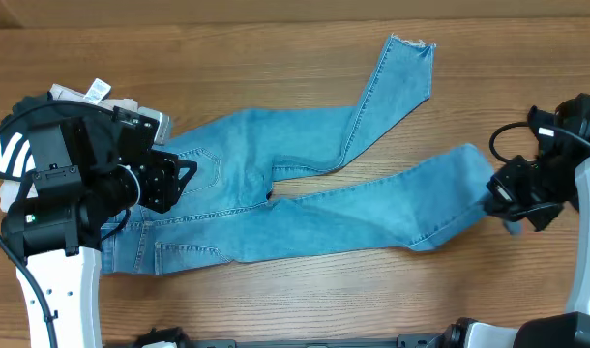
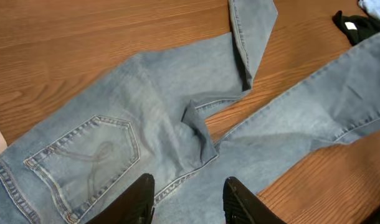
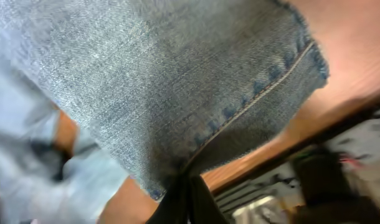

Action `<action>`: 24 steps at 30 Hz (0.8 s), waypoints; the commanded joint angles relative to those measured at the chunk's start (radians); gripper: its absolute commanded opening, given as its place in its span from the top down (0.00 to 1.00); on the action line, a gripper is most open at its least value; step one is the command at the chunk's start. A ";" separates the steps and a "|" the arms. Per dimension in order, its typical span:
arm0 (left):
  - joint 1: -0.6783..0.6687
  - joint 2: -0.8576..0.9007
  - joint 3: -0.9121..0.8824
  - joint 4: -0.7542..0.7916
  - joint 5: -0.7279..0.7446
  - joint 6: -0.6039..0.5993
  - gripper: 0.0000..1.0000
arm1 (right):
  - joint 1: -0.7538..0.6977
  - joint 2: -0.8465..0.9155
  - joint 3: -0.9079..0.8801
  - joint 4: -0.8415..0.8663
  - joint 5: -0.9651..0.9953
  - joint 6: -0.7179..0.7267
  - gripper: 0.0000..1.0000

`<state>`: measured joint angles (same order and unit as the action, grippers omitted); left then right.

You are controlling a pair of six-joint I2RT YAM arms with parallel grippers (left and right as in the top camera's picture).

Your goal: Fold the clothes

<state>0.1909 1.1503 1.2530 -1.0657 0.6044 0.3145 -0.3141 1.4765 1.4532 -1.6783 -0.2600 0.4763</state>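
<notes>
Left gripper [image 1: 177, 181] [image 2: 190, 194] half spread, fingers [image 2: 143, 194] apart with nothing between them; it hovers over the seat of the jeans [image 1: 305, 208] [image 2: 134, 106], the tips well clear of the denim. Stitched back pocket [image 2: 84, 158] lies just ahead of it and off to its left, crotch seam straight ahead, both legs running away from it across the wooden table [image 1: 276, 300]

Right gripper [image 1: 500, 198] [image 3: 185, 202] pressed together, pinching the end of the leg that reaches it, right beside that leg's frayed hem [image 3: 305, 43]. Denim rises from the pinch and fills most of the wrist view, blurred. The other leg angles off well apart from this gripper, its frayed end [image 1: 412, 43] lying on bare wood

Jeans lie back side up, stretched out between the two grippers. A heap of white and dark cloth [image 1: 102, 95] sits just behind the left gripper, partly under the arm
</notes>
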 commanded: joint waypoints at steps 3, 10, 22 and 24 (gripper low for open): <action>-0.005 0.002 0.025 0.005 -0.001 0.018 0.59 | -0.001 -0.037 0.027 0.124 -0.005 -0.011 0.96; -0.005 0.002 0.025 0.015 -0.002 0.010 0.55 | -0.001 -0.026 0.027 0.231 -0.001 -0.066 0.30; -0.005 0.002 0.025 0.039 -0.003 0.003 0.41 | 0.307 0.007 -0.134 0.415 0.081 -0.491 0.30; -0.005 0.002 0.025 0.040 -0.003 0.003 0.39 | 0.400 0.007 -0.158 0.495 0.158 -0.593 0.30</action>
<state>0.1909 1.1503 1.2530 -1.0317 0.6044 0.3141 -0.0273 1.4845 1.3258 -1.2484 -0.1871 0.1150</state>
